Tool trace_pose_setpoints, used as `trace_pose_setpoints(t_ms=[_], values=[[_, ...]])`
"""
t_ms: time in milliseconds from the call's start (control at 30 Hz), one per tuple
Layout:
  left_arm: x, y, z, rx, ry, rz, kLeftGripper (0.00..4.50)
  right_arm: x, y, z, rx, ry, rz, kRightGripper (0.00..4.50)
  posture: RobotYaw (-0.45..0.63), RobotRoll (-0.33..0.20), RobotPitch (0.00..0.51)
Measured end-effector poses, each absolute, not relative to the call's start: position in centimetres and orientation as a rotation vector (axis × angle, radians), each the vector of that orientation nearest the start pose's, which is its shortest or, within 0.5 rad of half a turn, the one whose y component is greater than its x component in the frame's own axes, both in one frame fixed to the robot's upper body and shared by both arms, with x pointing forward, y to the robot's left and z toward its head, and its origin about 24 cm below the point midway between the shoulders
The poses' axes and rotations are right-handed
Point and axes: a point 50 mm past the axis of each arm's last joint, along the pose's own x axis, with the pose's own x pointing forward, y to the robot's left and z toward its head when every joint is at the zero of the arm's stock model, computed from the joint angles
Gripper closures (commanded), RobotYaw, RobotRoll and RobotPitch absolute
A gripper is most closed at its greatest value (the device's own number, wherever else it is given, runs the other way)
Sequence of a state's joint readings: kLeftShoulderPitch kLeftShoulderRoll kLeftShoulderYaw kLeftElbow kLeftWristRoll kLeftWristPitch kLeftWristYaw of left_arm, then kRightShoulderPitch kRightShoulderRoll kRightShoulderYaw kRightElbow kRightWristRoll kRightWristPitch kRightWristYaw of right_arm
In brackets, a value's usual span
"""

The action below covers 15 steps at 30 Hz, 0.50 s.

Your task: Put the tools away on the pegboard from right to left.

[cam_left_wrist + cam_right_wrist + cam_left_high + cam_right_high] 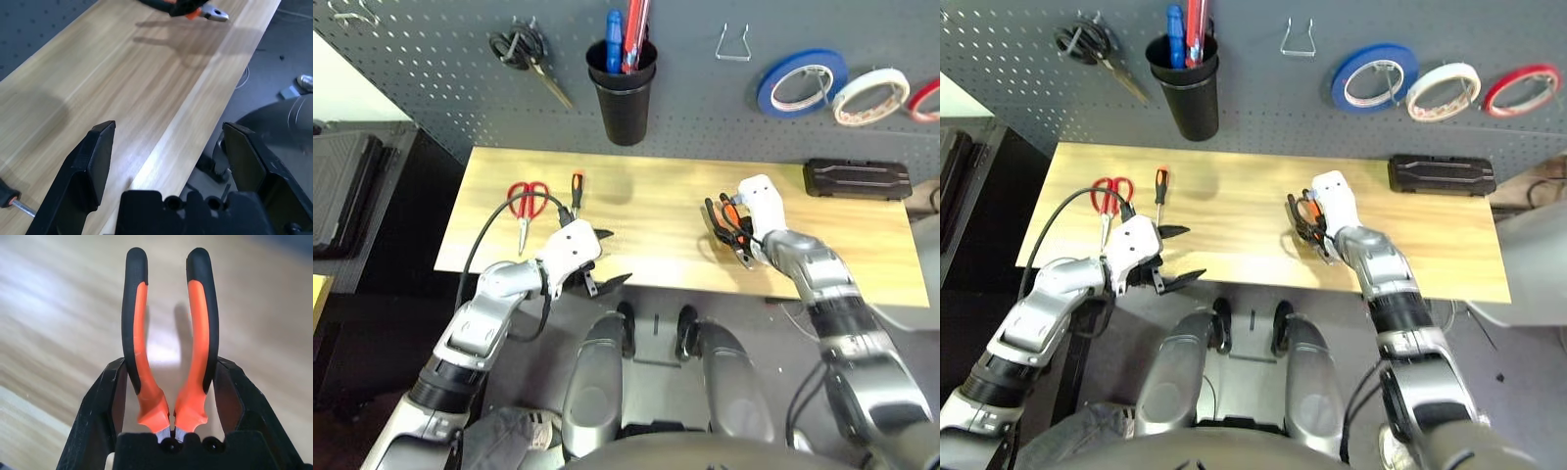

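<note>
Right wrist view: orange-and-black-handled pliers (168, 347) are sitting between the right gripper (168, 396) fingers, which are clamping both handles, above the wooden table (675, 211). Left gripper (597, 276) is hovering at the table's near edge, jaws spread wide, holding nothing. Red-handled scissors (526, 204) and slim screwdriver (576, 192) are lying beside it. White tape roll (870, 96) is hanging on the pegboard (431, 69).

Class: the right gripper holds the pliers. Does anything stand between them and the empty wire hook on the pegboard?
Nothing visible does. The right gripper holds the pliers above bare tabletop; the empty wire hook hangs on the pegboard beyond.
</note>
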<state>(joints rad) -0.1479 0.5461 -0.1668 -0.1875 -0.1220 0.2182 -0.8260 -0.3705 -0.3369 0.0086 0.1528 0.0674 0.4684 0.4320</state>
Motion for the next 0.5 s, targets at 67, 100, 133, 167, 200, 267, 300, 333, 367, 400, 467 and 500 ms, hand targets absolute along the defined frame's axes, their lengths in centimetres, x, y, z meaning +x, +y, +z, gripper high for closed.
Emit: trace_pose_setpoints(t_ms=[67,100,133,167,200,267,300,333,367,400,467,500], values=[[25.3,15.6,9.4,0.407,0.104,-0.989,0.0,31.2,-18.4,8.1,-0.217,0.227,0.406,1.66,0.15,0.0,0.295],[25.3,15.4,9.6,0.384,0.09,-0.988,0.0,31.0,-18.4,8.4,-0.219,0.191,0.408,1.66,0.15,0.0,0.291],[25.4,15.3,9.9,0.352,0.066,-0.982,0.0,30.8,-18.5,8.7,-0.228,0.147,0.409,1.66,0.15,0.0,0.285],[25.3,15.1,10.5,0.306,0.029,-0.976,0.0,30.4,-18.6,8.9,-0.238,0.106,0.411,1.66,0.15,0.0,0.28],[25.3,15.0,11.1,0.276,-0.002,-0.97,0.0,30.2,-18.5,9.0,-0.244,0.08,0.415,1.66,0.15,0.0,0.275],[25.1,14.7,12.4,0.21,-0.069,-0.958,0.0,29.6,-18.4,9.1,-0.253,0.027,0.432,1.66,0.15,0.0,0.267],[25.1,14.7,12.9,0.191,-0.09,-0.953,0.0,29.5,-18.4,9.2,-0.251,0.009,0.437,1.66,0.15,0.0,0.262],[25.1,14.7,13.2,0.179,-0.1,-0.947,0.0,29.4,-18.4,9.4,-0.249,-0.011,0.439,1.66,0.14,0.0,0.257],[25.1,14.7,13.6,0.168,-0.114,-0.94,0.0,29.3,-18.5,9.6,-0.249,-0.036,0.438,1.66,0.14,0.0,0.254],[25.2,14.6,13.9,0.152,-0.127,-0.933,0.0,29.1,-18.6,9.9,-0.248,-0.064,0.436,1.66,0.14,0.0,0.251],[25.4,14.7,14.4,0.128,-0.149,-0.913,0.0,28.9,-18.7,10.8,-0.241,-0.128,0.43,1.66,0.14,0.0,0.247],[25.5,14.8,14.7,0.117,-0.156,-0.908,0.0,28.9,-18.8,11.2,-0.237,-0.158,0.428,1.66,0.14,0.0,0.246]])
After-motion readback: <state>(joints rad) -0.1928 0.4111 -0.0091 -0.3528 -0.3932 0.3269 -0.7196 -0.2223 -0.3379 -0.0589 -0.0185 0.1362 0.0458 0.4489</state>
